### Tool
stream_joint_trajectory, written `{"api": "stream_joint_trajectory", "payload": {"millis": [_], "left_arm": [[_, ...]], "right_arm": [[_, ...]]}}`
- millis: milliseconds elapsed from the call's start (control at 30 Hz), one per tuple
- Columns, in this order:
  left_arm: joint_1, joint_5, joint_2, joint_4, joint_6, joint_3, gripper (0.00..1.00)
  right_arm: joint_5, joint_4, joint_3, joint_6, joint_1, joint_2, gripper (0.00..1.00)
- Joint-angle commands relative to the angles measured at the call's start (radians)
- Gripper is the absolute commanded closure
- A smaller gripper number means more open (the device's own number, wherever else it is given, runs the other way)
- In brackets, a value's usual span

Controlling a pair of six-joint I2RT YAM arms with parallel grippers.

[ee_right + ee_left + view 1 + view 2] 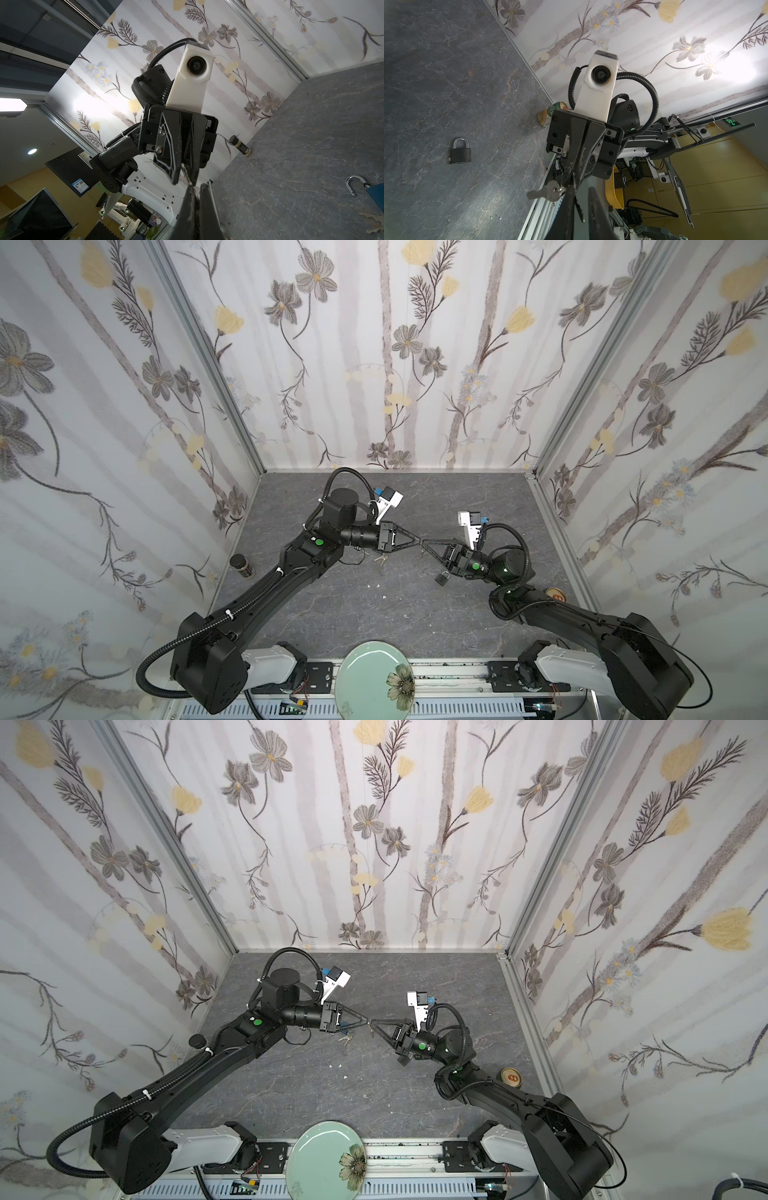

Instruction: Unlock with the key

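Since the key hangs mid-air off the right hand, clenched on its ring, I read this as a regrasp to free the blade: left hand meets it tip to tip, fingers nearly together, can't tell if gripping. In a top view the black padlock, shackle shut, lies on the counter at 5 o'clock, near.

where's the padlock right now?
In a top view the padlock lies on the grey table, right of centre, close beside the base of the right gripper, on its near side; no gripper holds it.
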Motion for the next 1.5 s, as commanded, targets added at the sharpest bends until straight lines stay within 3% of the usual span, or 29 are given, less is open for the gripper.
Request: {"api": "stream_joint_trajectory", "payload": {"millis": [0,133,333,500,967,1300,1467], "left_arm": [[-0.004,0.023,-0.002,0.040,-0.001,-0.001,0.92],[-0.003,0.013,-0.004,0.026,0.010,0.000,1.00],[-0.003,-0.015,0.002,-0.095,0.085,0.035,1.00],[-0.003,-0.021,0.010,-0.150,0.116,0.054,1.00],[-0.004,-0.021,0.013,-0.150,0.108,0.057,1.00],[-0.004,-0.025,0.019,-0.144,0.105,0.058,1.00],[-0.002,-0.028,0.019,-0.150,0.110,0.061,1.00]], "right_arm": [[0.025,0.047,0.001,0.024,0.000,0.005,1.00],[0.022,0.042,-0.003,0.022,0.001,0.002,1.00],[0.039,-0.010,-0.016,-0.005,0.000,-0.036,0.71],[0.051,-0.054,-0.019,-0.022,0.002,-0.076,0.61],[0.030,-0.078,-0.005,-0.035,0.019,-0.056,0.59],[-0.012,-0.072,0.021,-0.033,0.040,-0.023,0.74],[-0.012,-0.088,0.020,-0.041,0.039,-0.026,0.70]]}}
